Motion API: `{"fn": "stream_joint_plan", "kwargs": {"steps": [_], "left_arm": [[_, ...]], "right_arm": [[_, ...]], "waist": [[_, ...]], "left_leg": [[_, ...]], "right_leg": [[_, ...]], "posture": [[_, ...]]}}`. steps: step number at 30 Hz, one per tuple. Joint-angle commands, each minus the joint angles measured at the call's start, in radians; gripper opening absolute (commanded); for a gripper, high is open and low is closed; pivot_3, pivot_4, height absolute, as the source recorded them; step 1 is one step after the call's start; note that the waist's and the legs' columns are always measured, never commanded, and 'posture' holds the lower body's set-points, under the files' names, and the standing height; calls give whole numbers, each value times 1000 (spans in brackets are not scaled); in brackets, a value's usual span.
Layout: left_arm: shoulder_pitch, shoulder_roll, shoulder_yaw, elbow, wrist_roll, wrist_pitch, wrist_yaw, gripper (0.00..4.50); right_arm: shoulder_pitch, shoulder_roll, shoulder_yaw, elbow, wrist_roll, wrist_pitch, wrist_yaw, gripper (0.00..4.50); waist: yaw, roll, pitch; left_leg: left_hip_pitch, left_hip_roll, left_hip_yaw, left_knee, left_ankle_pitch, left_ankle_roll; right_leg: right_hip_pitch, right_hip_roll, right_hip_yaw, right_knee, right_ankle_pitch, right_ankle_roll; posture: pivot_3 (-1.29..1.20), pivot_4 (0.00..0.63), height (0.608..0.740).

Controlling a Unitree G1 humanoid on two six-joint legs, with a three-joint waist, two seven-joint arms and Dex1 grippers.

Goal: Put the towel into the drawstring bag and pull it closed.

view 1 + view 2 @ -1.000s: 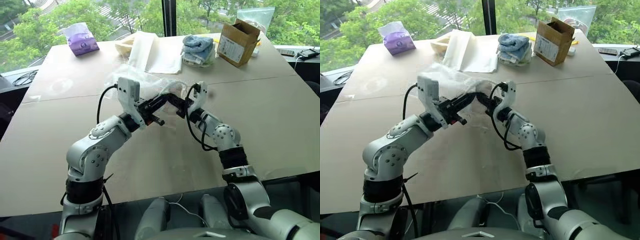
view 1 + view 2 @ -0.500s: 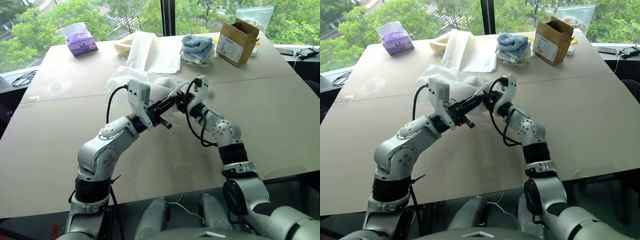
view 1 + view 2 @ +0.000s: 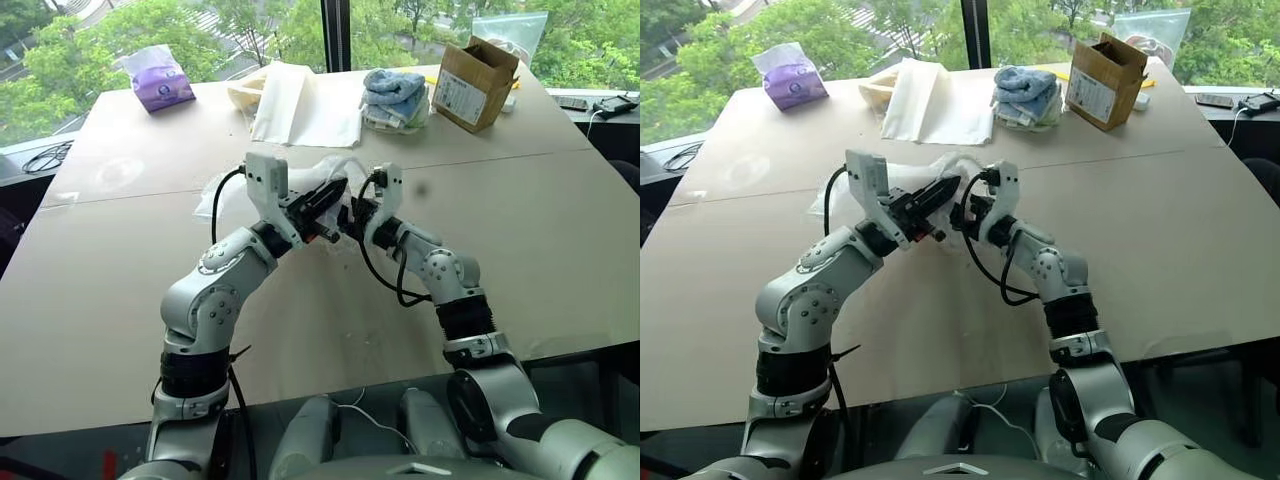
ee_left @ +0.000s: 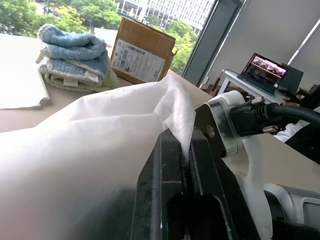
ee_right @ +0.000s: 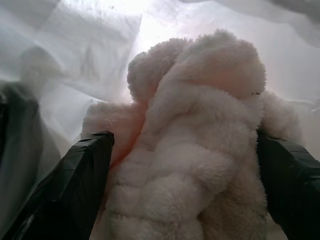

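Note:
The thin white drawstring bag (image 3: 228,186) lies bunched mid-table, its mouth lifted between my two hands. My left gripper (image 4: 187,142) is shut on a fold of the bag's rim (image 4: 172,107) and holds it up off the table. From the other side my right gripper (image 5: 184,139) reaches into the mouth and stands open. The fluffy white towel (image 5: 200,130) sits inside the bag between its wide-spread fingers (image 5: 82,170). In the eye views the two grippers meet at the mouth, the left (image 3: 940,188) just above the right (image 3: 962,214). The drawstrings are not discernible.
At the table's far edge lie a purple tissue pack (image 3: 160,78), a flat cream cloth sheet (image 3: 300,105), a stack of blue and pale folded towels (image 3: 395,97) and an open cardboard box (image 3: 475,85). Cables (image 3: 45,155) lie off the left edge.
My right gripper has opened inside the bag, with the towel between its fingers, and has shifted slightly left and down. The left gripper still pinches the rim.

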Motion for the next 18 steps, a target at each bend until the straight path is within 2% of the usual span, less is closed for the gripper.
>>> {"fn": "stream_joint_plan", "kwargs": {"steps": [1, 8, 10, 12, 15, 18], "left_arm": [[19, 24, 69, 13, -1, -51, -35, 0], [22, 7, 126, 37, -46, -66, -62, 0], [31, 10, 140, 23, -71, -58, -69, 0], [37, 15, 154, 12, -98, -50, -75, 0], [55, 35, 171, -2, -136, -31, -91, 0], [59, 56, 173, 4, -144, -23, -100, 0]], "right_arm": [[45, -65, -33, -133, 99, 101, 91, 4421], [130, -93, -115, -298, 245, 156, 111, 4421], [140, -103, -156, -306, 227, 86, 93, 4421], [128, -122, -164, -248, 131, -3, 31, 4421], [116, -314, 134, -81, -374, -453, 61, 4421], [70, -405, 303, 89, -615, -751, 96, 4421]], "waist": [[3, 0, 0], [-2, 0, 0], [-1, 0, 0], [0, 0, 0], [3, 0, 0], [-2, 0, 0]], "left_leg": [[0, 0, 0, 0, 0, 0], [0, 0, 0, 0, 0, 0], [0, 0, -1, 0, 0, 0], [0, 0, 0, 0, 0, 0], [0, -1, 0, 1, 0, 0], [0, -1, 1, 1, 0, 0]], "right_leg": [[0, 0, 0, 0, 0, 0], [1, 0, 0, 0, 0, 0], [1, 0, 0, 0, 0, 0], [1, 0, 0, 0, 0, 0], [1, 0, 0, 0, 0, 0], [0, 0, 0, 0, 0, 0]], "posture": [[0, 150, 740], [0, 150, 740], [0, 150, 740], [0, 150, 740], [0, 150, 740], [0, 150, 740]]}}
